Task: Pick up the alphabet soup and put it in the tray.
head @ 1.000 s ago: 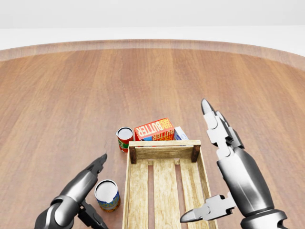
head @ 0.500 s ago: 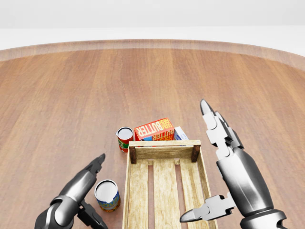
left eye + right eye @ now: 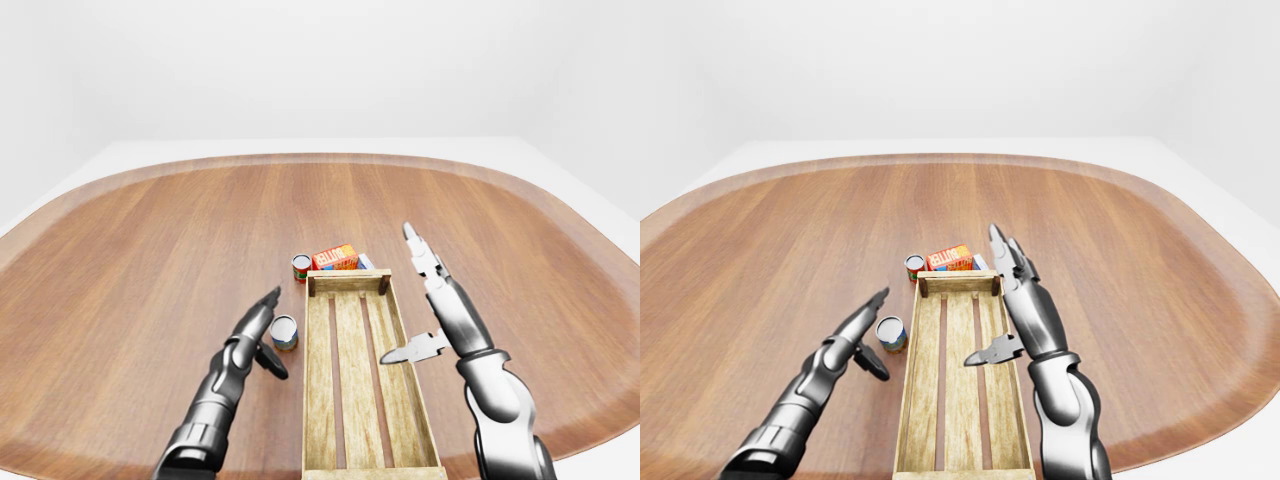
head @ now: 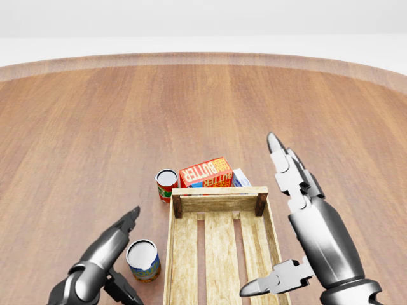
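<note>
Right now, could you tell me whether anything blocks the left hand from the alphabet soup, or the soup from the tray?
Nothing visible does. The open left hand sits beside the alphabet soup, which stands just left of the tray wall.

- The left hand point(image 3: 258, 331) is glossy dark grey metal with three slim, tapering fingers and black thumb links.
- Its forearm point(image 3: 212, 400) is a smooth silver-grey cylinder, ringed by darker bands at the wrist joint.
- The right hand point(image 4: 289, 190) shows blocky, segmented knuckles in lighter grey, ending in pointed fingertips point(image 4: 274, 141).
- The right forearm point(image 4: 327, 244) is a thick, polished, rounded shell, widening toward a ribbed elbow collar.
</note>
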